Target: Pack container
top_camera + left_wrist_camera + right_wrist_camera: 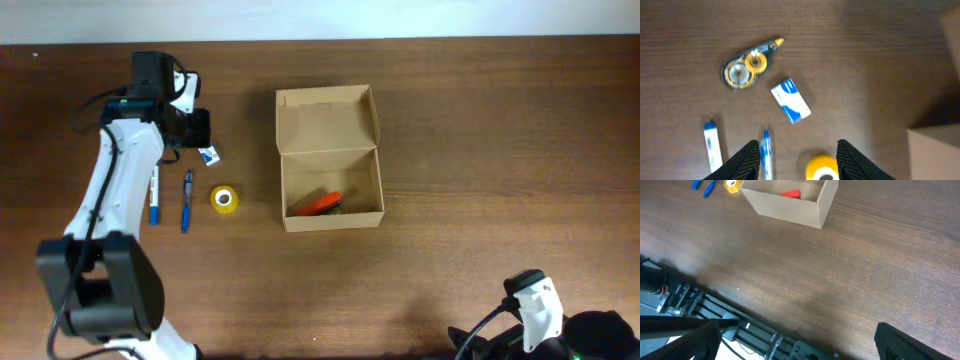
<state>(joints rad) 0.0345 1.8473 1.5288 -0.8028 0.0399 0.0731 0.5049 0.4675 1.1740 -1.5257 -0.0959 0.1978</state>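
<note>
our left end effector (797, 150) hangs released, empty; the right end effector (797, 330), well apart, likewise. the container (333, 222) stands open on the worktop (480, 150), off to the left one's right. closing on the tape roll (822, 169) between its fingers (850, 160) could shove the blue pen (765, 150) just beside one finger. we count two pens, one roll, one eraser (791, 101), one correction tape (746, 67), one orange thing (318, 204) boxed.
</note>
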